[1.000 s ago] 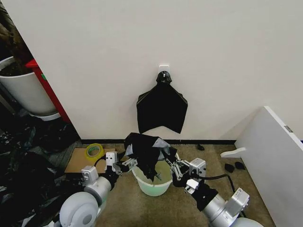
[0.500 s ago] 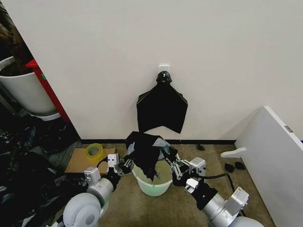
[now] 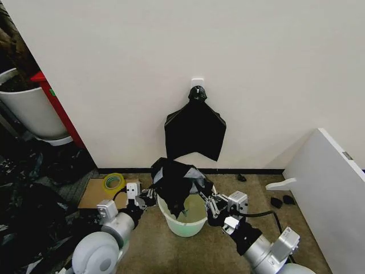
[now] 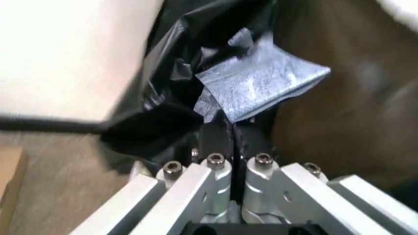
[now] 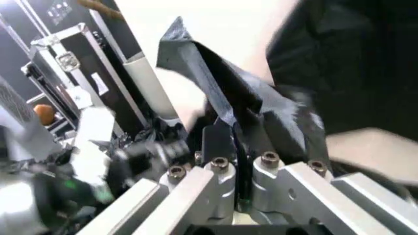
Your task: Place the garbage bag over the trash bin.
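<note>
In the left wrist view, the left gripper [image 4: 232,134] has its two fingers pressed together on a fold of the garbage bag [image 4: 196,83], the thin glossy black film bunching up just beyond the fingertips. In the right wrist view, the right gripper [image 5: 228,139] pinches another fold of the same sack in the same way, fingers closed with the plastic caught between them. In the head view, low and centre in the frame, the left gripper [image 3: 149,197] sits just left of the bag and the right gripper [image 3: 209,201] just right of it, each gripping one side of the sack. The garbage bag [image 3: 177,182] hangs as a crumpled black mass between them, above the trash bin [image 3: 183,224], with its lower part dangling into the pail's open mouth. Holding opposite sides apart looks meant to spread the bag's opening so it can be drawn over the rim; the rim appears bare at the front, so the bag does not seem fitted over it yet. The translucent white pail stands on the brown floor close to the wall. Above it, near the middle of the frame, a flat black shield-shaped bundle [image 3: 195,130] hangs from a clip on the white wall. At lower left, a roll of yellow tape [image 3: 113,183] rests on a piece of cardboard [image 3: 94,197].
</note>
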### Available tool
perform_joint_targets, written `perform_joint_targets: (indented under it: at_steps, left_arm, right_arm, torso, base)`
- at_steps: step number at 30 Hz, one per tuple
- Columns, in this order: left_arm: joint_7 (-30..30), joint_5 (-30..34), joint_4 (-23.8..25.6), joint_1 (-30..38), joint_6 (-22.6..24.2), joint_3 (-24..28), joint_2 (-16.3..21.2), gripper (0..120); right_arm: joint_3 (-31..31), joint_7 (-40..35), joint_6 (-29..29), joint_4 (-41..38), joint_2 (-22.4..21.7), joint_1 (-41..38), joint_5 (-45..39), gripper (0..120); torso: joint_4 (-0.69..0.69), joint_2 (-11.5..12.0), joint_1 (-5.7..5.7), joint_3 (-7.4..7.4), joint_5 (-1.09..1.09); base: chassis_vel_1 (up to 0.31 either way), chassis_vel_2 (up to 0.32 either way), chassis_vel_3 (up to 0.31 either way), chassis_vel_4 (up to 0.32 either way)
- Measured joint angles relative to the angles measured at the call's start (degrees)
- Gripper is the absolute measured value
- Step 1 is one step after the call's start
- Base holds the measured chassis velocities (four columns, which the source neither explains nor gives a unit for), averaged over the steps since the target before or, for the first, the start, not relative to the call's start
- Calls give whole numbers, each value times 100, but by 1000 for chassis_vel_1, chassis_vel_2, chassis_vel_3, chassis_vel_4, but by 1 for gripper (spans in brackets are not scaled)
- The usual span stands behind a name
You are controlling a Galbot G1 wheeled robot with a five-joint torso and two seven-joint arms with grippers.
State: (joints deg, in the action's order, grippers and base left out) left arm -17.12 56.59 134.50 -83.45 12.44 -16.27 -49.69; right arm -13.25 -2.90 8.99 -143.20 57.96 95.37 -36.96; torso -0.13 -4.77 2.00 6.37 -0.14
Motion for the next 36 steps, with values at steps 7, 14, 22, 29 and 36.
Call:
perform_joint_targets:
  at_steps: [7,14,22,29,36]
  left_arm:
    - [-221,667,886,1,181,-175,648,0]
    - [-390,1248,919,84,305,-186,969,0]
    - [-631,1746,907,221,413,-132,847,0]
    - [-858,2425,893,644,569,-131,854,0]
    - [-1311,3471,886,1294,755,-85,917,0]
  right_arm:
    - [-302,-389,333,-3,-204,19,-979,0]
    - [-672,-474,336,-9,-326,-144,-1348,0]
    - [-1762,-787,554,-10,-636,-401,-2727,0]
    - [-2384,-1173,920,-10,-875,-698,-4151,0]
    - [-3184,-1672,1365,-12,-1075,-1117,-5772,0]
  torso:
    - [0,0,0,0,1]
    - [0,0,0,0,0]
    - [0,0,0,0,0]
    - [0,0,0,0,1]
    - [0,0,0,1,0]
  base:
    - [0,0,0,0]
    - [0,0,0,0]
    - [0,0,0,0]
    - [0,0,0,0]
    - [0,0,0,0]
